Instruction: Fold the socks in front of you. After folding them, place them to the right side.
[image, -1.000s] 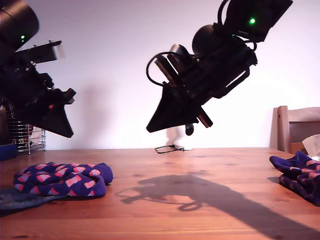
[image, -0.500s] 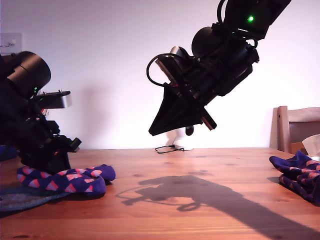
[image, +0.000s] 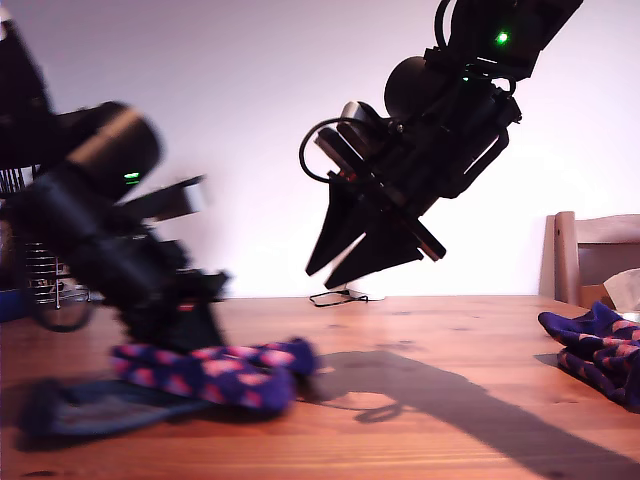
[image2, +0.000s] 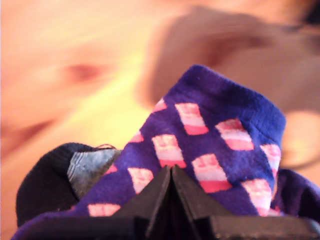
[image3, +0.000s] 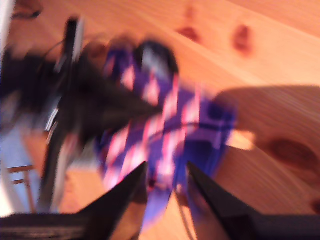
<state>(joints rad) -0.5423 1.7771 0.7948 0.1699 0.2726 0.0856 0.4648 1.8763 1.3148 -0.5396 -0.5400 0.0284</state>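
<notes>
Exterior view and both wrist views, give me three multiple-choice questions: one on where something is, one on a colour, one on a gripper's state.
1. Where does the folded checked pile lie in the exterior view?
A. at the right edge
B. centre
C. under the raised arm

2. What colour are the checks on the checked sock?
A. green
B. pink-red
C. white

3. How do the jaws of my first gripper stand?
A. wide open
B. out of view
C. shut on the checked sock

Answers: 1 A, it rests on the table at that edge. 2 B, the first wrist view shows them. 3 C, the tips meet on the knit.
</notes>
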